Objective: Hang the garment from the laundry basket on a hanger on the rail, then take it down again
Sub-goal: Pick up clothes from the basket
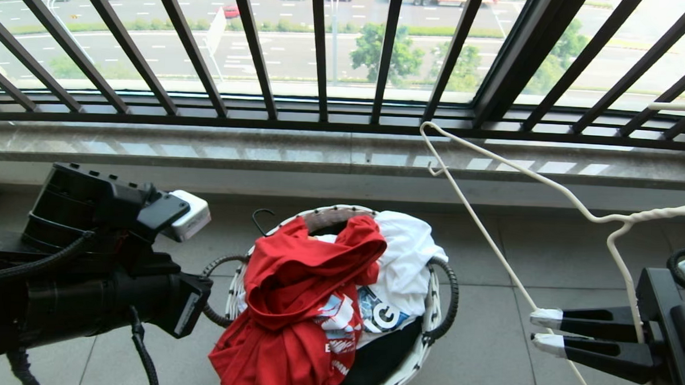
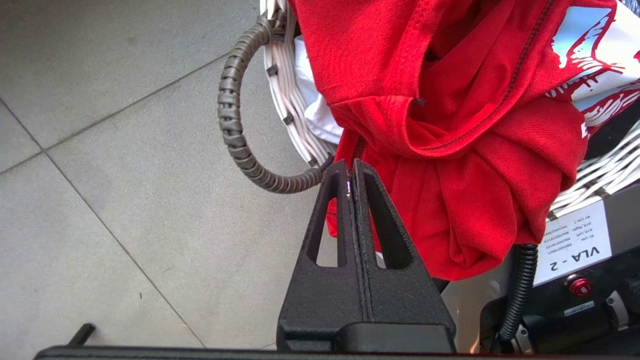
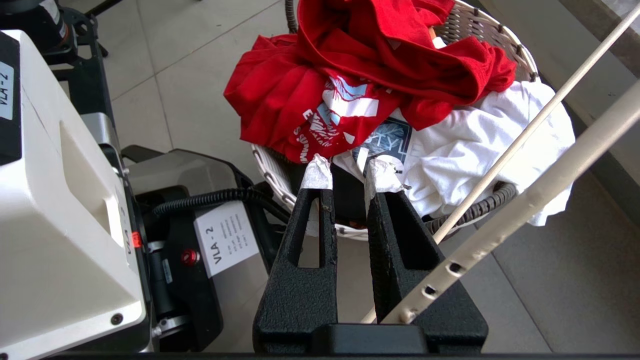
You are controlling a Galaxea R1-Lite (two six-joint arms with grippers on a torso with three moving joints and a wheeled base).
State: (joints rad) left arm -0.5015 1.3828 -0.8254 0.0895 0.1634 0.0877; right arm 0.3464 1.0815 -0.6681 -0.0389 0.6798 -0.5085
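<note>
My left tool (image 2: pixel 350 172), jaws together and empty, is nearest the crumpled red printed T-shirt (image 1: pixel 299 293) draped just ahead over the round white woven laundry basket's rim (image 2: pixel 295 130), while my right tool (image 1: pixel 543 330) grips the thin off-white wire hanger (image 1: pixel 548 185).

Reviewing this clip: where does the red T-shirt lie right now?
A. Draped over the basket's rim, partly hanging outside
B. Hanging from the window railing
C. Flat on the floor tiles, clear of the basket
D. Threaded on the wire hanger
A: the red T-shirt lies across the top of the laundry basket and spills over its near rim, while the wire hanger carries no cloth.
</note>
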